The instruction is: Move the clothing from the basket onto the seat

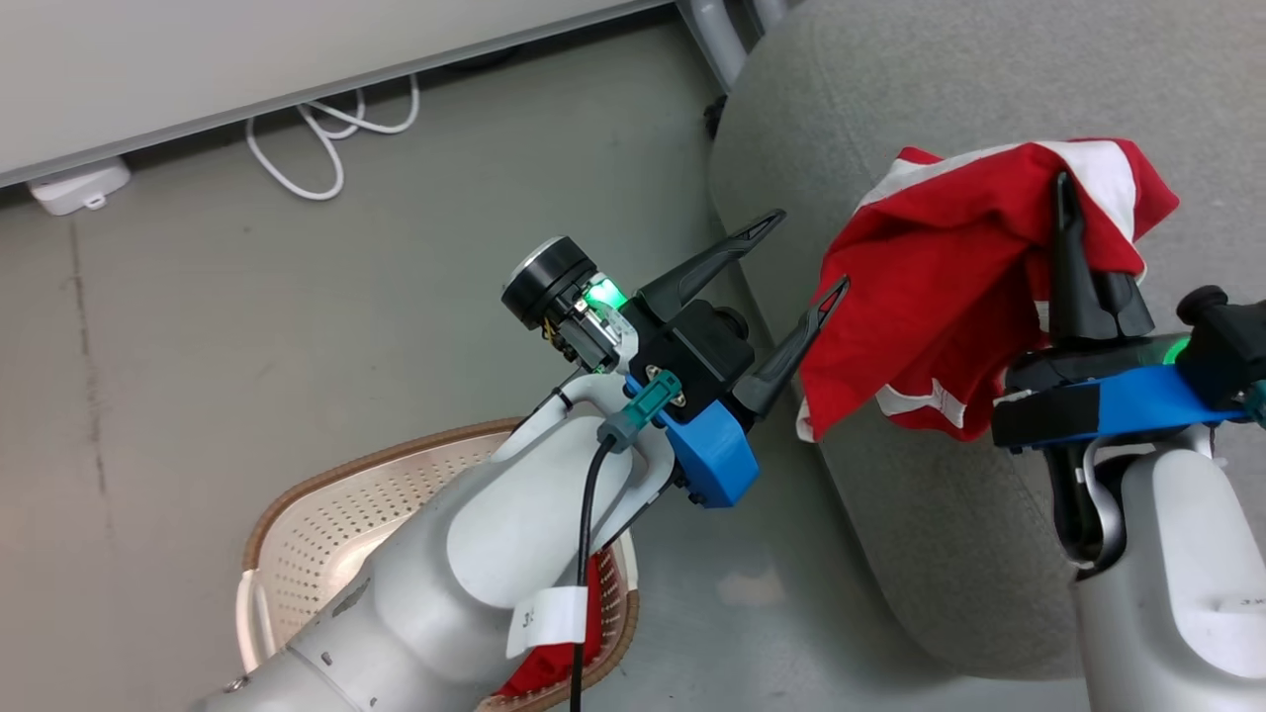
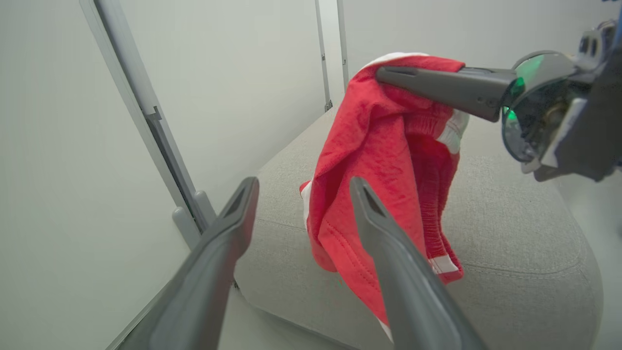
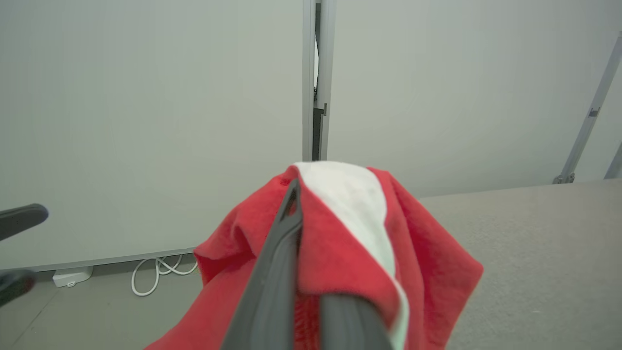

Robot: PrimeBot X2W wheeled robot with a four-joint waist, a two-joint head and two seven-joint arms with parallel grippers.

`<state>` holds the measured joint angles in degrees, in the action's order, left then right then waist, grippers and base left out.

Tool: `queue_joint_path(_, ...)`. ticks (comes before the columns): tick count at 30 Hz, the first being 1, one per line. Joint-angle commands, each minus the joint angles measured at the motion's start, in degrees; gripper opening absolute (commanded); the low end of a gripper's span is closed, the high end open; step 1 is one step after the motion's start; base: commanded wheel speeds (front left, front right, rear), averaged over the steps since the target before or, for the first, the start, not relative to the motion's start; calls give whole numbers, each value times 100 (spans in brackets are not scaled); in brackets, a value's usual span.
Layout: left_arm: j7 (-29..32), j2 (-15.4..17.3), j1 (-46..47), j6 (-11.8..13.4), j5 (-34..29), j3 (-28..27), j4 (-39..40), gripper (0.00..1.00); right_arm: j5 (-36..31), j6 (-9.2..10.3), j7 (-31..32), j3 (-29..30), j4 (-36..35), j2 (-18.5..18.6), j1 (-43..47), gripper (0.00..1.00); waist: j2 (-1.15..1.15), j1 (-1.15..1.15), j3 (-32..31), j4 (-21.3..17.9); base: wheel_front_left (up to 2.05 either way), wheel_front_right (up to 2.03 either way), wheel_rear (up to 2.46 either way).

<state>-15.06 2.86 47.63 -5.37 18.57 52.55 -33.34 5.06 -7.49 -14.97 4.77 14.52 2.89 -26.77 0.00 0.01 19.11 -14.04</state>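
Red shorts [image 1: 940, 297]: hanging from right gripper [image 1: 1064, 193], fingers clamped on fabric, over sofa seat [image 1: 890, 89] edge. Left gripper [image 1: 809, 249]: fingers apart, empty; shorts just beside, 3 o'clock. Second red garment [image 1: 539, 672]: in basket [image 1: 326, 514], 7 o'clock, nearer left arm.

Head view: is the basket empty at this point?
No, one red garment lies in the basket, while the right gripper holds the other garment.
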Motion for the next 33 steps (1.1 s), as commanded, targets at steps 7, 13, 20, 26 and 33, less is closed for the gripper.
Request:
queue_joint_path(7, -18, 8, 120, -68, -21, 246, -66, 100, -41, -2, -34, 246, -155, 49, 205, 0, 0, -1, 204, -361, 0, 0, 0)
queue_joint_path(13, -18, 6, 70, -75, 49, 429, -72, 100, 0, -2, -34, 466, -227, 71, 414, 0, 0, -1, 261, -530, 0, 0, 0)
queue_joint_path(20, -18, 6, 32, -29, 139, 541, -47, 100, 48, -2, -34, 651, -256, 60, 592, 0, 0, -1, 269, -586, 0, 0, 0)
queue_joint_path(26, -18, 6, 36, -6, 188, 580, -24, 100, 55, -2, -34, 672, -219, 33, 668, 0, 0, -1, 234, -578, 0, 0, 0)
queue_joint_path(33, -18, 6, 88, 46, 184, 520, 40, 100, 24, -2, -34, 598, -258, 38, 502, 0, 0, -1, 254, -542, 0, 0, 0)
